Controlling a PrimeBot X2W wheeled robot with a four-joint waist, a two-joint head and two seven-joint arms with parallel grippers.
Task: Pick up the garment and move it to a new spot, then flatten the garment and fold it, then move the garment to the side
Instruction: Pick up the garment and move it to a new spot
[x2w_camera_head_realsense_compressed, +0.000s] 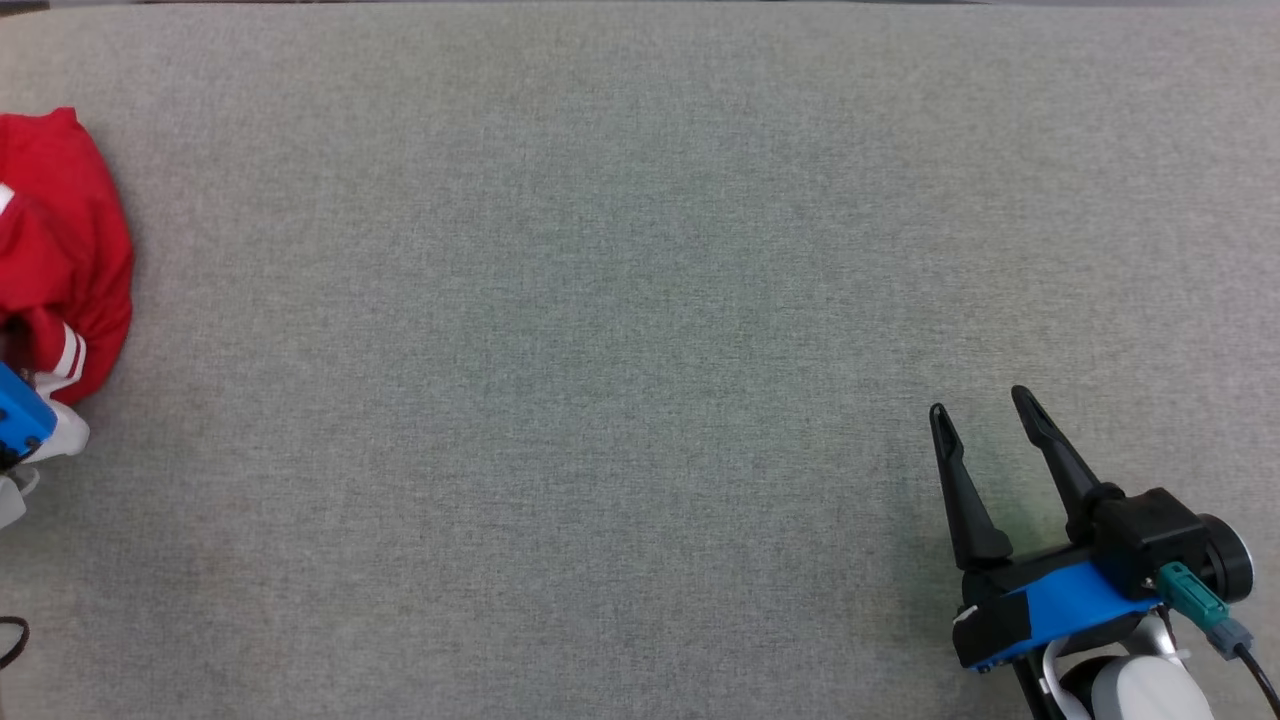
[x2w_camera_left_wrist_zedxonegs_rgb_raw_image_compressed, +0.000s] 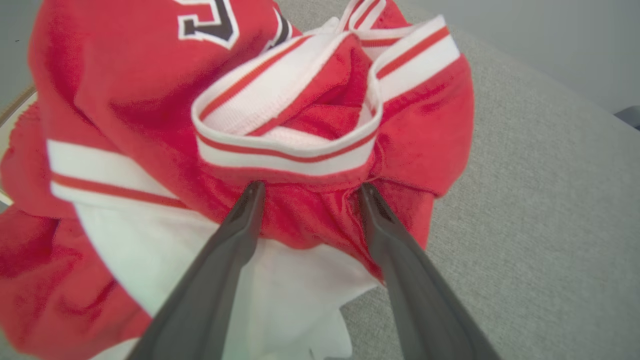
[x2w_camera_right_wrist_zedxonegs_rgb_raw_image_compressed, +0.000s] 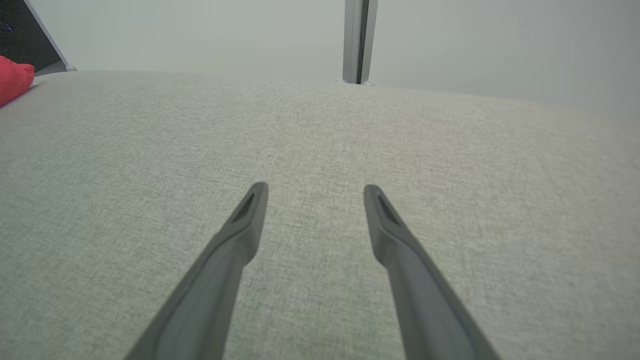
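Our left fingers (x2w_camera_left_wrist_zedxonegs_rgb_raw_image_compressed: 217, 260) stand spread, pinching nothing, their tips at the red cloth just under a white-and-red striped band of the garment (x2w_camera_left_wrist_zedxonegs_rgb_raw_image_compressed: 125, 100). Our right fingers (x2w_camera_head_realsense_compressed: 965, 500) are spread too, over bare grey worktop (x2w_camera_head_realsense_compressed: 600, 350) at the lower right of the head view. The garment lies bunched at the left edge of that view, well apart from the right fingers.

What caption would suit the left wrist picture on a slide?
Left gripper, open, poised at a crumpled red-and-white jersey on the grey table.
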